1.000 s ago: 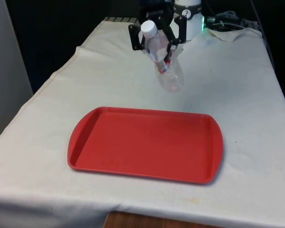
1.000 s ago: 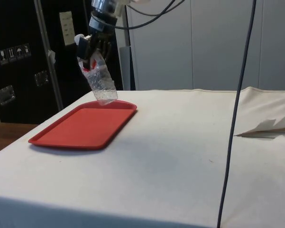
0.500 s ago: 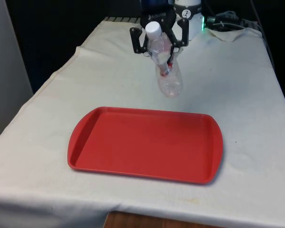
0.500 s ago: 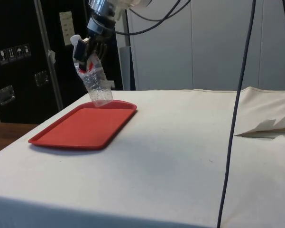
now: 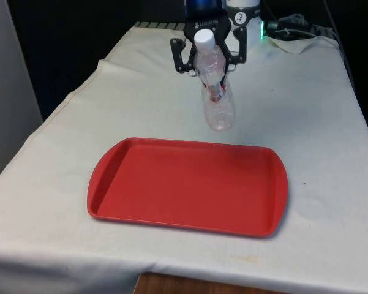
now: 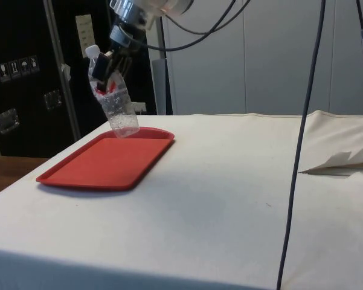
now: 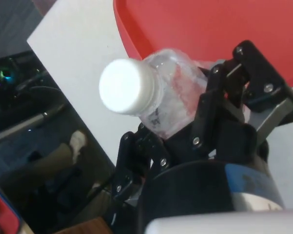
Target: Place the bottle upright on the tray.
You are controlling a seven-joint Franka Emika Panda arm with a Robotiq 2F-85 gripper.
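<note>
You're holding the bottle clamped in the claw, nearly upright, above the tray; lowering and releasing are remaining.

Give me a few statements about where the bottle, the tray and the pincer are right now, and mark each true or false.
1. The pincer grips the clear bottle in the air. True.
2. The bottle stands on the red tray. False: it hangs above the tray.
3. The bottle has a white cap. True.
4. The bottle's cap points downward. False: the cap is on top, the bottle slightly tilted.
5. The tray is blue. False: it is red.
</note>
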